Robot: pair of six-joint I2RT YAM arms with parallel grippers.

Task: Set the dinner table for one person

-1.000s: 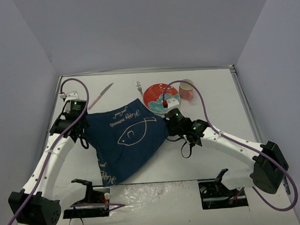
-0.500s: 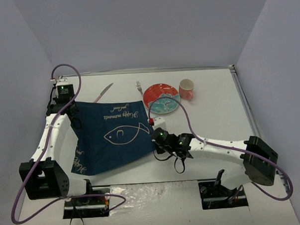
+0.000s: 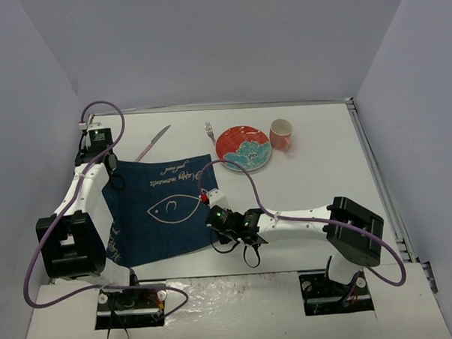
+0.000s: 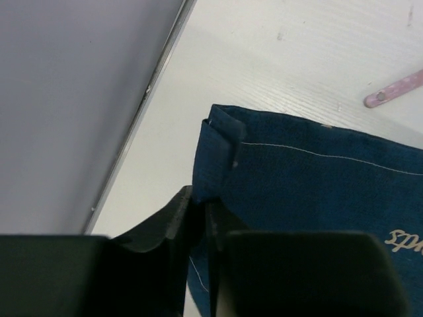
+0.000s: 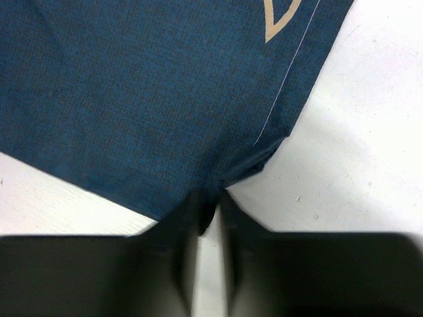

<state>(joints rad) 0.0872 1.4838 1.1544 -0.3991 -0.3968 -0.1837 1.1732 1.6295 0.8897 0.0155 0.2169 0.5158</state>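
Observation:
A navy placemat (image 3: 162,210) with a white fish drawing lies spread on the white dinner table (image 3: 324,173), left of centre. My left gripper (image 3: 108,166) is shut on the placemat's far left corner (image 4: 218,142), which is folded over. My right gripper (image 3: 215,222) is shut on the placemat's near right corner (image 5: 251,165). A red plate (image 3: 244,148), a pink cup (image 3: 281,134), a fork (image 3: 209,131) and a pink-handled knife (image 3: 153,144) lie at the far side of the table.
A grey wall and a metal rail (image 4: 152,92) run along the table's left edge, close to my left gripper. The knife's handle (image 4: 395,89) lies just beyond the placemat's far edge. The plate sits just beyond the placemat's far right corner.
Both arms have dragged the placemat leftward and spread it flatter. My right gripper moved left and nearer with its corner. My left gripper moved farther and to the left.

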